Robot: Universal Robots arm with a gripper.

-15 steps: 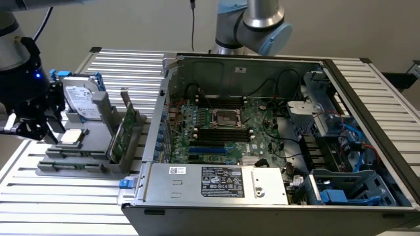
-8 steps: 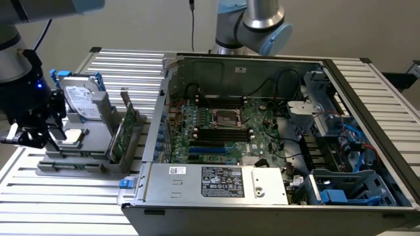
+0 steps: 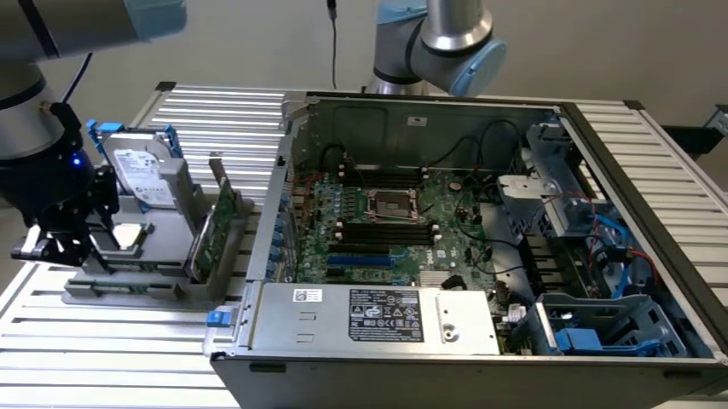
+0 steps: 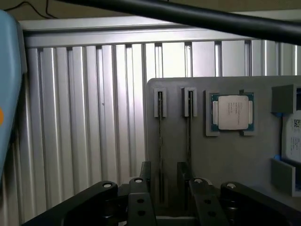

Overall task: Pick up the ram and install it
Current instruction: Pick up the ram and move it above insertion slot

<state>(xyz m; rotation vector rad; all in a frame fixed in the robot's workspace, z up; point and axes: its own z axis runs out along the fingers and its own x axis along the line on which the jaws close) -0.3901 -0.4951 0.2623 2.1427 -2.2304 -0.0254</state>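
Closest to the wrist camera, the black two-fingered hand (image 4: pixel 164 172) is spread open. Its fingers (image 4: pixel 146 176) stand on either side of the ram (image 4: pixel 160 136), a thin dark stick seen edge-on in a slot of the flat grey holder plate (image 4: pixel 225 160). I cannot tell whether a finger touches it. A second thin stick (image 4: pixel 189 136) stands in the neighbouring slot, just beside the other finger and crowding that side. Further along the plate, a square silver-topped processor chip on a green carrier (image 4: pixel 231 111) lies in its own recess; its print is too small to read. Beyond lies the ribbed aluminium bench (image 4: pixel 84 117), and a black cable (image 4: pixel 211 19) crosses overhead.

In the exterior view, a silver power-supply box (image 3: pixel 376 315) sits at the lower middle. Its white-and-black label (image 3: pixel 384 308) is too fine to read. The hand (image 3: pixel 66 243) hangs over the holder plate at the exterior view's left. A wide green circuit card on edge (image 3: pixel 218 223) and a grey hard drive with a white label (image 3: pixel 148 179) stand between the hand and the open black computer case (image 3: pixel 455 115). Inside the case lie the green motherboard (image 3: pixel 455 247), the long black memory slots (image 3: pixel 387 230) and blue cables (image 3: pixel 615 239). At the upper middle is a grey arm joint with a pale blue cap (image 3: pixel 449 38).
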